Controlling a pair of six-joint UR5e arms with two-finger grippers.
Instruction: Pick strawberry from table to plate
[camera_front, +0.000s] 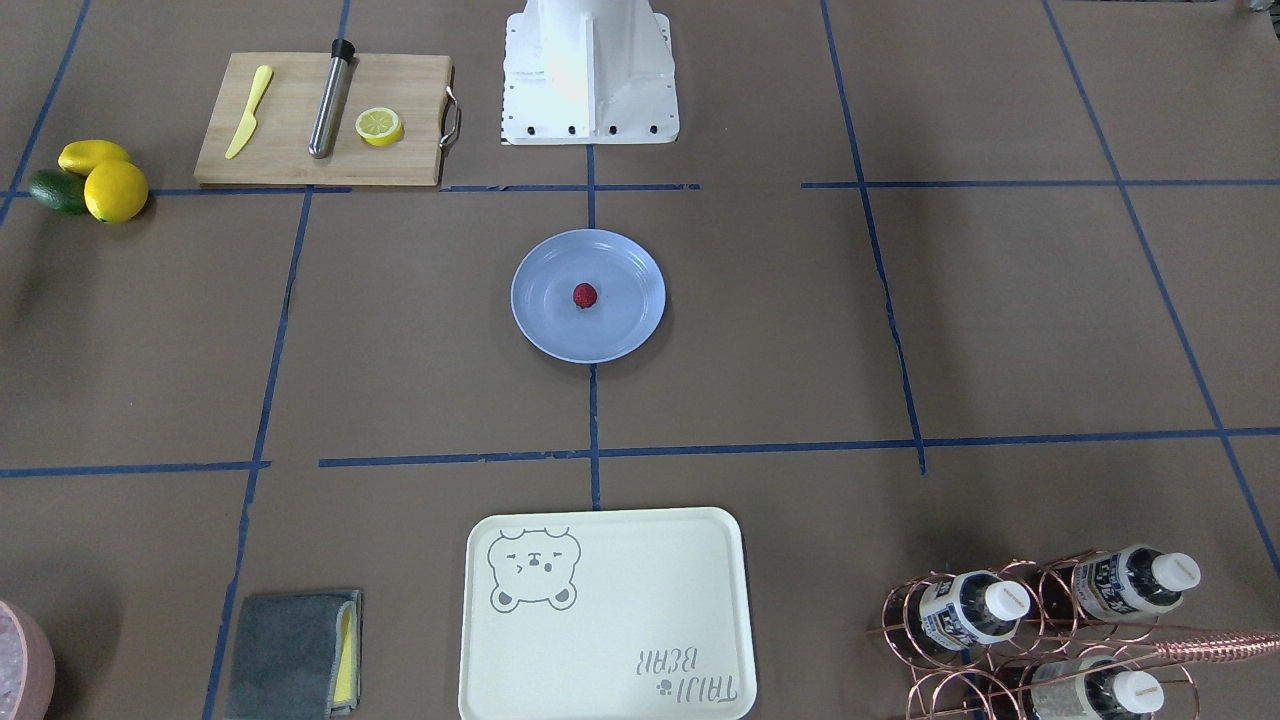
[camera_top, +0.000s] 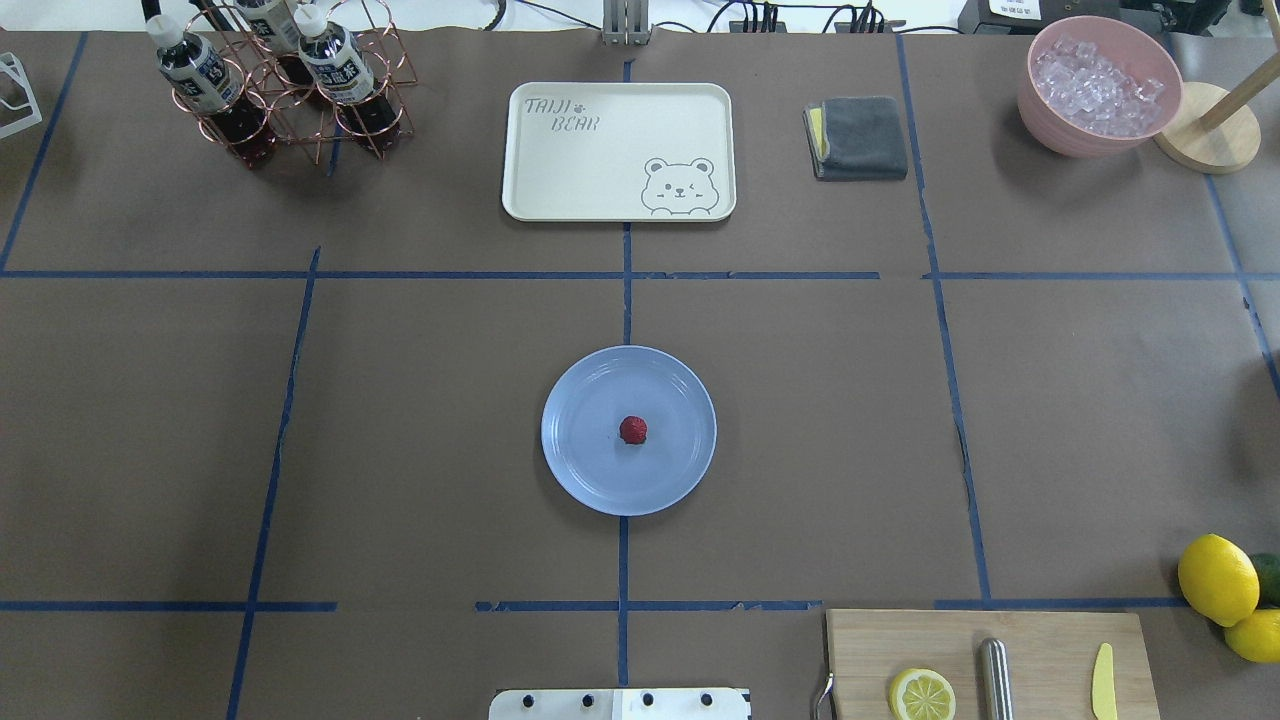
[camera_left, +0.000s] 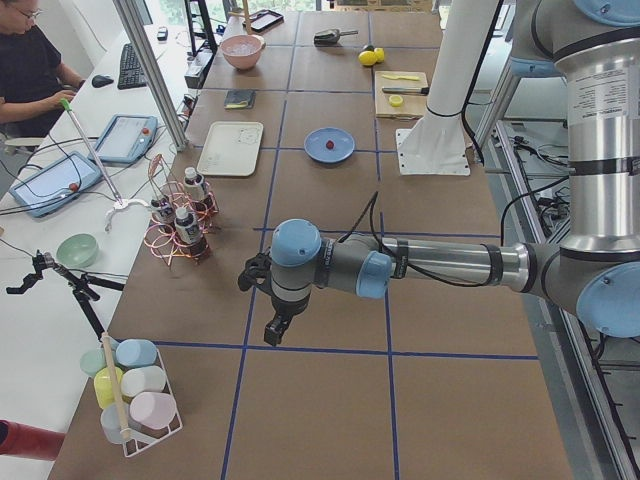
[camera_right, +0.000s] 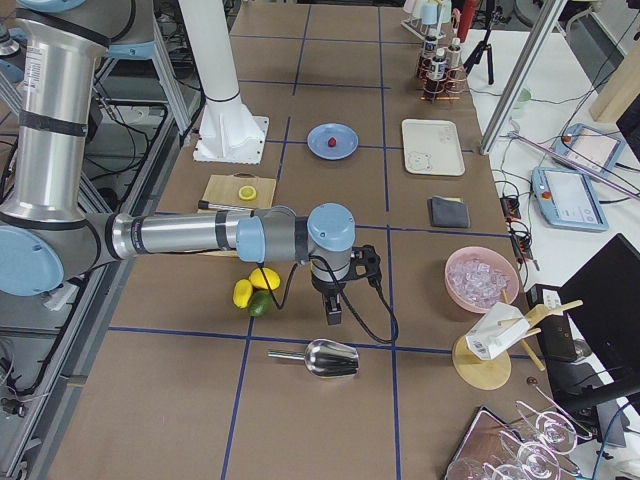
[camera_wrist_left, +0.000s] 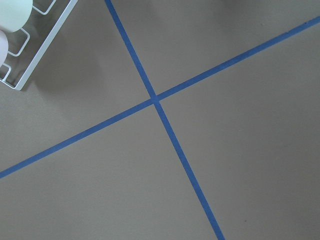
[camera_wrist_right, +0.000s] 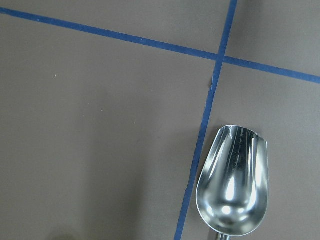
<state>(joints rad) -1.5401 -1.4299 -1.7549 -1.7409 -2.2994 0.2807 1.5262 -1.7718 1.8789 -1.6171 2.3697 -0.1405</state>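
One strawberry (camera_top: 632, 430) is all this job concerns, and I see it lying near the middle of the plate (camera_top: 585, 478), so I judge the placing step done and the task as good as finished. Neither gripper is anywhere near it. The left gripper (camera_left: 272, 328) hangs over bare table (camera_top: 400, 420) toward its own end, with the berry far beyond its jaws. The right gripper (camera_right: 333, 308) hangs at the opposite end, with a metal scoop (camera_wrist_right: 232, 185) lying just below its jaws. I cannot tell how wide either pair of jaws stands, since only the side cameras catch them and my wrist cameras show no fingers. Whatever the gap, neither has the berry. As I read it, the next move calls for no more than leaving both arms clear, perhaps with a check that the berry sits steady. It looks tiny, dark red, roundish and bumpy, resting on the pale blue glossy dish, apart from the raised rim on every side
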